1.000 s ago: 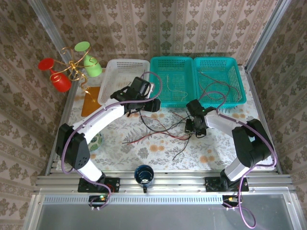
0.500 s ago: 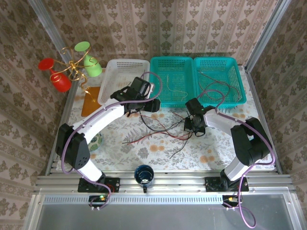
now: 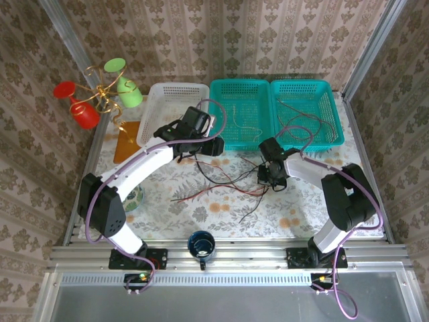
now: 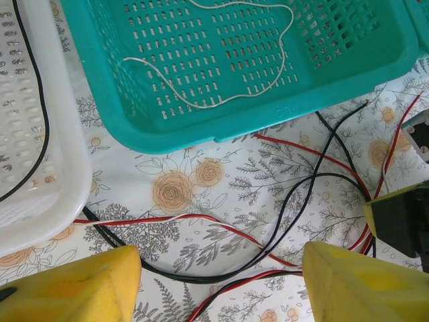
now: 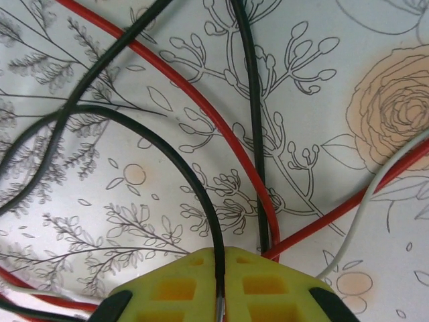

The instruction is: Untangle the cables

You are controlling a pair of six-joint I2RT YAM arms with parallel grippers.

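A tangle of red, black and white cables [image 3: 224, 184] lies on the floral table between my two grippers. My right gripper [image 5: 220, 261] is down on the table, and its yellow fingers [image 5: 181, 285] are shut on a black cable [image 5: 194, 181] that curves away from them. Red cable [image 5: 228, 141] and another black one pass just beside the tips. In the top view that gripper [image 3: 267, 176] sits at the tangle's right end. My left gripper [image 4: 218, 288] hovers open over black and red strands [image 4: 201, 275], just in front of the middle teal basket [image 4: 167, 137]. A white cable [image 4: 221, 100] lies inside it.
A white basket [image 3: 155, 114] with a black cable stands at the back left. A second teal basket [image 3: 333, 111] with red and black cables is at the back right. A cup stand [image 3: 100, 94], an orange mat [image 3: 126, 144] and a dark mug [image 3: 201, 243] ring the workspace.
My right gripper has closed onto the black cable and shifted slightly left. The left gripper has stayed open in place.
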